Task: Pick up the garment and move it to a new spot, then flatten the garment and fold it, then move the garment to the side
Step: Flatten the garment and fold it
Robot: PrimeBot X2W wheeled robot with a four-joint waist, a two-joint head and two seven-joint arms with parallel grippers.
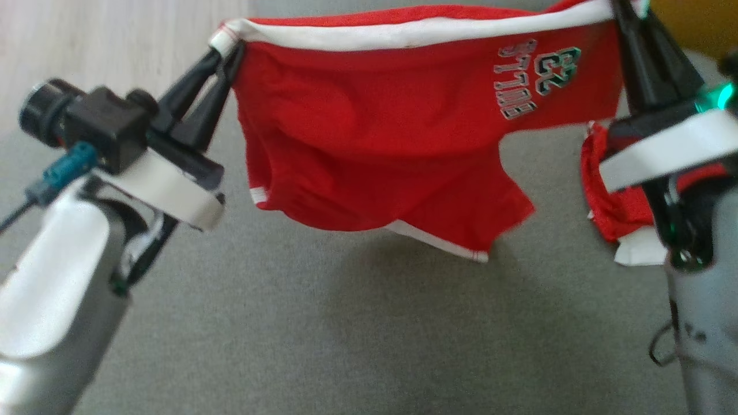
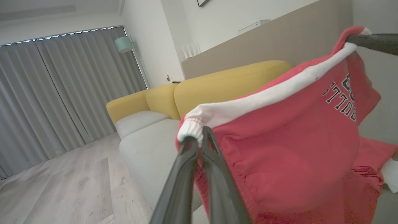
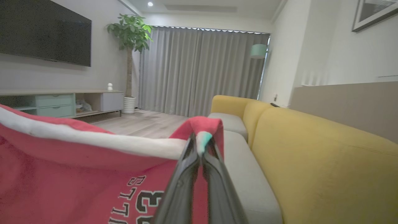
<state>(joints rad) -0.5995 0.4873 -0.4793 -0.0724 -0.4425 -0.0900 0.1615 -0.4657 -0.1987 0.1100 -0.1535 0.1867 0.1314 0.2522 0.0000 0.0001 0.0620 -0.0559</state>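
Note:
The garment (image 1: 375,132) is a pair of red shorts with a white side stripe and a printed number, hanging in the air above a grey sofa seat (image 1: 323,323). My left gripper (image 1: 226,51) is shut on the stripe's left end. At the upper right my right gripper (image 1: 622,8) is shut on the stripe's other end. The stripe is stretched between them and the rest of the shorts droops below. In the left wrist view my left gripper (image 2: 199,138) pinches the white band of the garment (image 2: 279,161). The right wrist view has my right gripper (image 3: 200,144) pinching the red cloth of the garment (image 3: 62,174).
More red and white cloth (image 1: 611,202) lies on the seat by my right arm. A yellow sofa back (image 3: 317,161) runs along the seat's far side. Wooden floor (image 2: 62,186) lies beyond the seat, with grey curtains (image 3: 199,71) and a TV unit (image 3: 56,102) farther off.

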